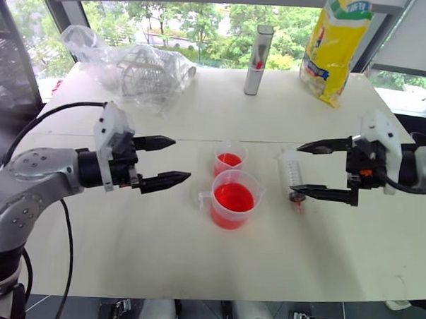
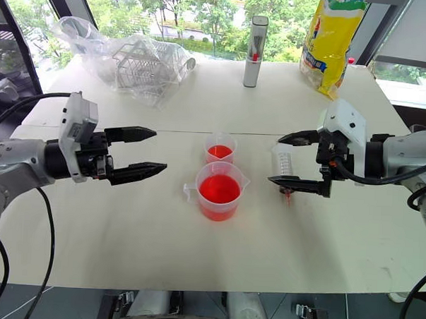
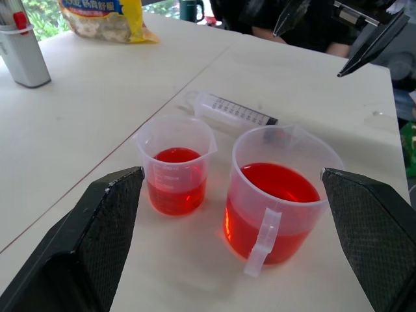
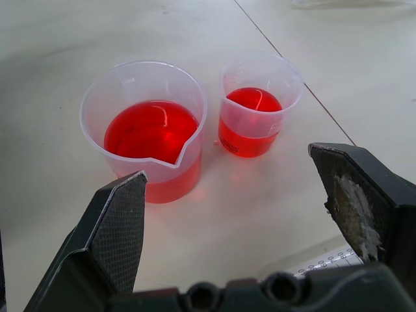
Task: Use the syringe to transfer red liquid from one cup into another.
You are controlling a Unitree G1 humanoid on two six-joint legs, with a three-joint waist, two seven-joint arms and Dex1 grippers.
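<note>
Clear syringe (image 1: 292, 171) — on table, below right jaws

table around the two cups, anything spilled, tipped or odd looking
Nothing spilled. The larger handled clear measuring cup and the smaller handleless clear cup stand upright holding red liquid. The clear plastic syringe lies flat on the white table, untouched.

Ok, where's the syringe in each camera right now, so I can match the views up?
Left eye view: the syringe lies on the table, right of both cups, under the right gripper.
Right eye view: same spot.
Left wrist view: lying flat behind the two cups.
Right wrist view: just its printed scale between the fingers.
Shared landmark: the handled measuring cup.
</note>
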